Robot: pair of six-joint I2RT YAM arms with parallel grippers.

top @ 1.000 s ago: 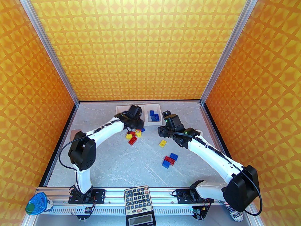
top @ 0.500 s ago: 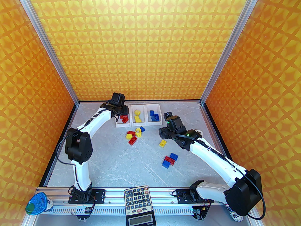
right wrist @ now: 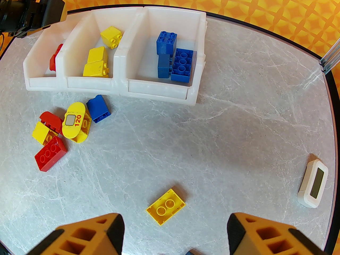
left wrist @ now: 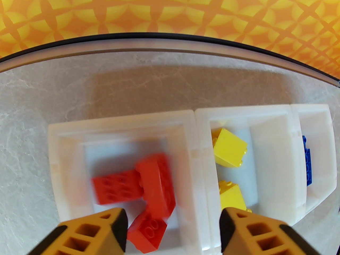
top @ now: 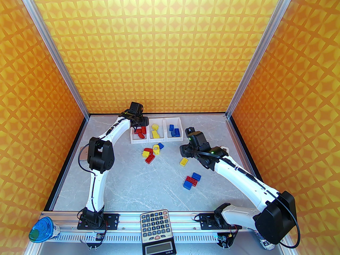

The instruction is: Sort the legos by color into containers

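Three joined white bins stand at the back: the left bin (left wrist: 119, 121) holds red legos (left wrist: 117, 186), the middle bin (right wrist: 90, 85) yellow ones (right wrist: 96, 62), the right bin (right wrist: 156, 90) blue ones (right wrist: 172, 58). My left gripper (left wrist: 172, 219) (top: 140, 125) hangs open over the left bin, above a motion-blurred red brick (left wrist: 156, 185). My right gripper (right wrist: 175, 230) (top: 182, 151) is open and empty, just above a loose yellow brick (right wrist: 165, 207) (top: 183, 161). A mixed pile of legos (right wrist: 61, 131) lies in front of the bins. Blue and red bricks (top: 191, 181) lie nearer the arms.
A small white device with a dark screen (right wrist: 313, 183) lies at the table's right edge. A calculator (top: 155, 224) rests on the front rail, a blue-lidded cup (top: 42, 228) at the front left. Orange patterned walls enclose the table on three sides.
The left arm swung left from above the middle bin to the left bin, and a further red brick now shows blurred inside that bin. The right arm barely shifted.
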